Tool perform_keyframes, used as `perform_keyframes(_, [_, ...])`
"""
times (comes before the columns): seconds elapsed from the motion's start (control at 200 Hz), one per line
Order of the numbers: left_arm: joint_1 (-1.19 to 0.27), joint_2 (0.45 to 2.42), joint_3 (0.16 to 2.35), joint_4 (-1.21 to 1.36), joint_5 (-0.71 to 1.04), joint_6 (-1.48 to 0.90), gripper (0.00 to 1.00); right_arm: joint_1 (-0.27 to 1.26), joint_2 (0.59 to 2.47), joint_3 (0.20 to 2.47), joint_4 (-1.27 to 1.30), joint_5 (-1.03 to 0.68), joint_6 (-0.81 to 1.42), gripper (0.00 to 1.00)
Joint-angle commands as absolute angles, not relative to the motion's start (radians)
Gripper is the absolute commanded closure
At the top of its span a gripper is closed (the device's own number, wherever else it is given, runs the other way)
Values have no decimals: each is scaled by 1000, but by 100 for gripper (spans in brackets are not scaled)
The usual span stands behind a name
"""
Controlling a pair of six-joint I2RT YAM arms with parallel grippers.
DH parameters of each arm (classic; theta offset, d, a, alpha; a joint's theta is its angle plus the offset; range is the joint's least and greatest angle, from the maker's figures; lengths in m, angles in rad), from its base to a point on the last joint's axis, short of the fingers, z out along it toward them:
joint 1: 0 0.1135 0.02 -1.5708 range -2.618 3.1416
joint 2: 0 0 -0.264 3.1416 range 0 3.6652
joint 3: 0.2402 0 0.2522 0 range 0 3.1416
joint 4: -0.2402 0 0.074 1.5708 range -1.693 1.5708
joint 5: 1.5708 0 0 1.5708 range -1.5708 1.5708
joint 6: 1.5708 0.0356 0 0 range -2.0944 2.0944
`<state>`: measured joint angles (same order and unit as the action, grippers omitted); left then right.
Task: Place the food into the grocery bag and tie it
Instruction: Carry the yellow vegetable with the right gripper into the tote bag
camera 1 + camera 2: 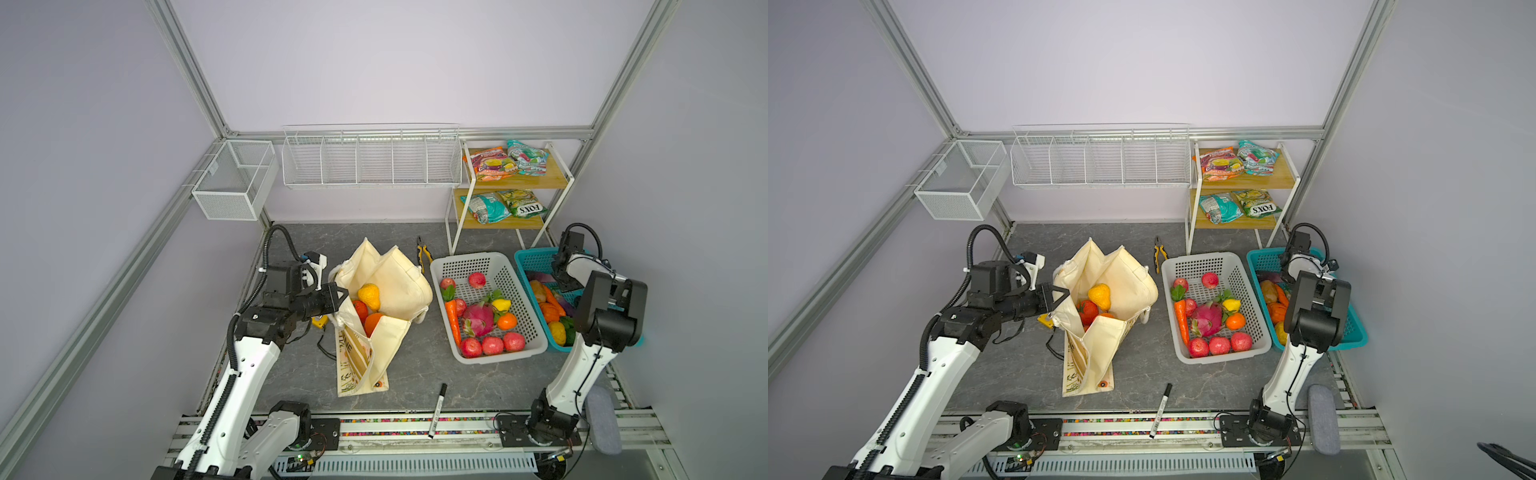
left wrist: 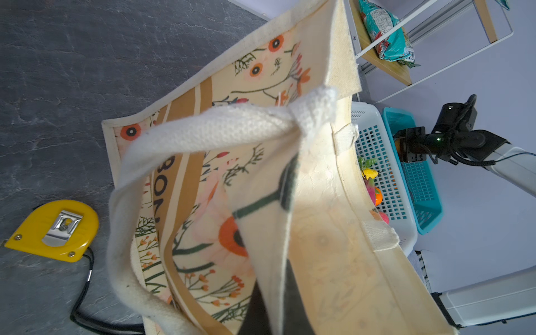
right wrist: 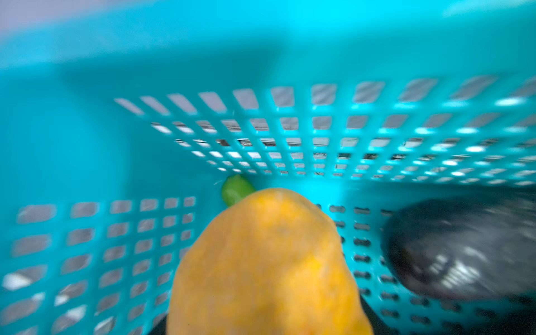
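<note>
room: lilac walls, aluminium frame posts, and a long white wire rack (image 1: 370, 162) hung on the back wall.
surface (image 1: 415, 374): dark grey, stone-look, pretty much everything sits on it.
left arm (image 1: 249, 365): comes in low from the left. The left jaws are clamped shut on the left rim of the grocery bag (image 1: 399, 282), and the wrist view shows cloth pinched between them.
right arm (image 1: 579, 365): bent over, with the right jaws dipped into the teal basket (image 1: 534, 259). Honestly cannot tell if they're open or closed, that wrist view is pure blur.
shelf rack (image 1: 555, 179): two wooden tiers, back right corner.
grocery bag: slumped on the surface left of centre, mouth gaping upward. Its white rope handle (image 2: 203, 130) loops past the left wrist camera.
white basket (image 1: 503, 355): right of the bag, next to the teal basket, loaded with toy produce incl. a dragon fruit (image 1: 478, 318).
snack packet (image 1: 492, 164): orange-purple, on the top tier beside a teal packet (image 1: 525, 157).
in the bag: yellow pear (image 1: 369, 296) on top, tomato (image 1: 360, 309) and orange (image 1: 372, 323) tucked beside it.
yellow-orange fruit (image 3: 266, 261): inside the teal basket, filling the right wrist view.
tape measure (image 1: 319, 322): yellow, just beside the bag's left side.
pliers (image 1: 423, 253): between the bag and the white basket, toward the back.
marker (image 1: 437, 411): at the front edge.
</note>
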<state>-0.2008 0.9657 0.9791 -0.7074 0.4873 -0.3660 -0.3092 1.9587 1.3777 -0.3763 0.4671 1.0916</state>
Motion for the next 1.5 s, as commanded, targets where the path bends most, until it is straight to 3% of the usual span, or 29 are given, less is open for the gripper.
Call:
perform_keyframes(0.0, [-196,952,1003,-716,489,-367,100,-293,1831,1333,-367,468,1073,44])
perform_keyframes(0.33, [-196,935,1000,-694,505,-354,100,-178,1538,1243,-435,521,999,43])
perform_keyframes(0.815, [-196,916,1011,-745,524,-293,100,190,1175,1302,-656,570,828,43])
perform_keyframes(1.185, [-196,911,1020,-749,555,-287,100,635,1243,1449,-802,630,809,42])
perform_keyframes(1.495, [-196,896,1015,-753,573,-290,100,844,1462,1656,-750,496,720,41])
